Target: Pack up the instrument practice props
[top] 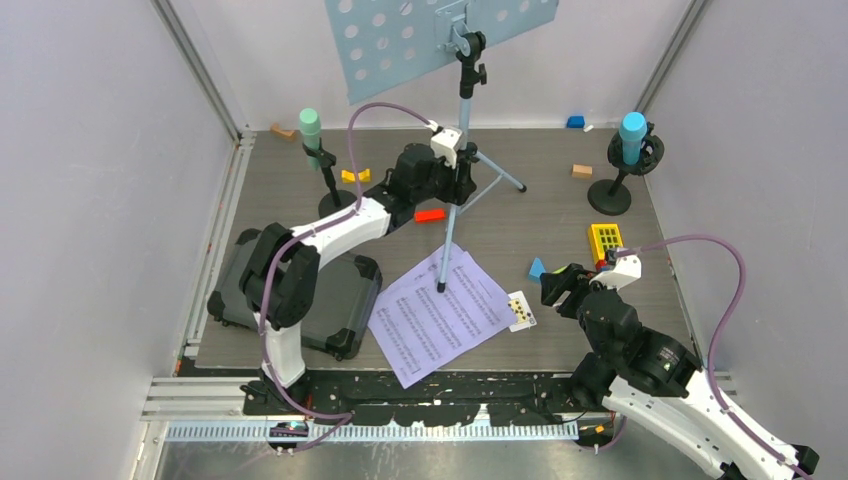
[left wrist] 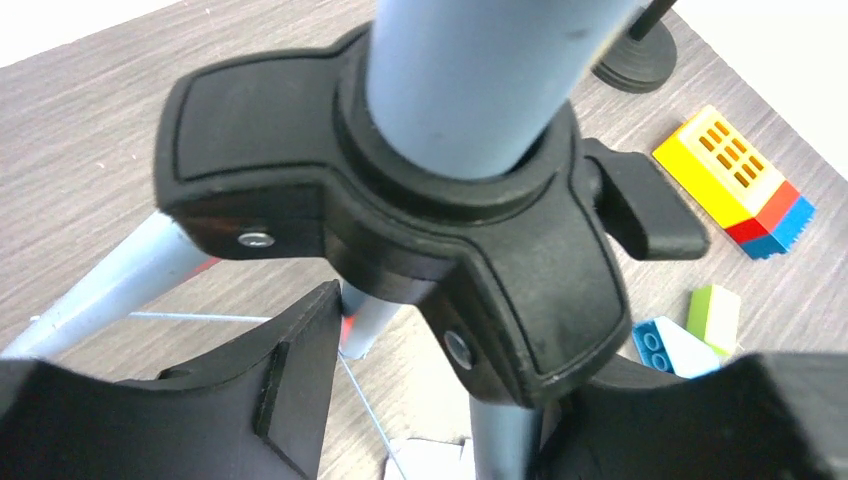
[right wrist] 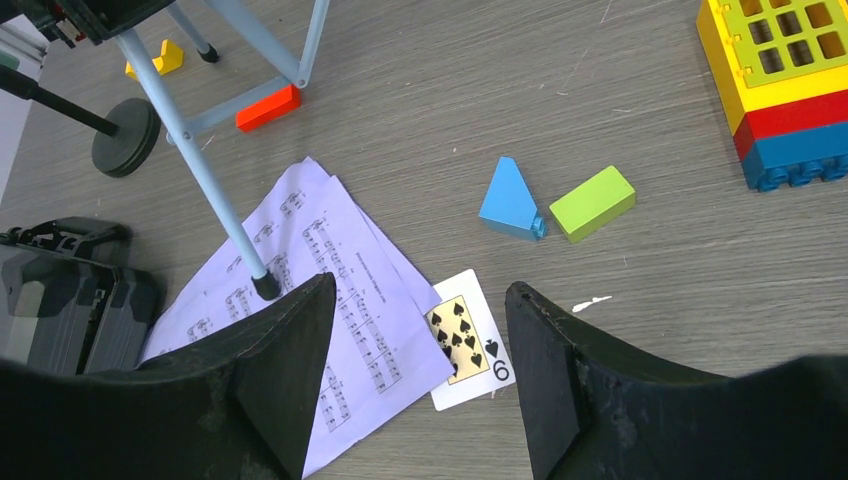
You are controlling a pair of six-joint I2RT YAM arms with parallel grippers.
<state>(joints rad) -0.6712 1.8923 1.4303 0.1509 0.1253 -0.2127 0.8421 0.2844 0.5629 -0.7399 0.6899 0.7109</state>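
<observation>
- At the music stand [top: 463, 100], mid-table toward the back: the pale blue perforated rack is tilted up on its pole and the tripod legs are spread on the grey wood table [top: 540, 220].
- Left gripper [left wrist: 530, 350] is at the stand's lower pole. Its fingers are parted either side of the black tripod hub [left wrist: 400, 200]. A gap shows beside one finger, so it is not clamped.
- Right gripper [right wrist: 418, 300] is near and to the right of the stand, hovering low. The jaws are spread and nothing is between them.
- Lilac sheet music [top: 440, 315] lies flat at the stand's near foot. The rubber tip of that leg rests on the top page.
- Playing card [right wrist: 468, 340], a nine of spades, lies at the sheets' right edge on the side away from the stand. It is just under the right gripper.
- Green microphone [top: 310, 128] is upright on its black round-based pole [top: 335, 203], left of the stand.
- Blue microphone [top: 632, 135] sits in a clip on the second pole [top: 609, 197], well to the right of the stand.
- Black case [top: 345, 300] lies closed, left of the stand and nearer the arms, beside the sheets.
- Red block [top: 429, 214] lies between the stand's legs.
- Blue wedge [right wrist: 508, 200] and green block [right wrist: 592, 203] lie side by side to the right of the stand. The yellow-red-blue block [right wrist: 780, 90] is beyond them.
</observation>
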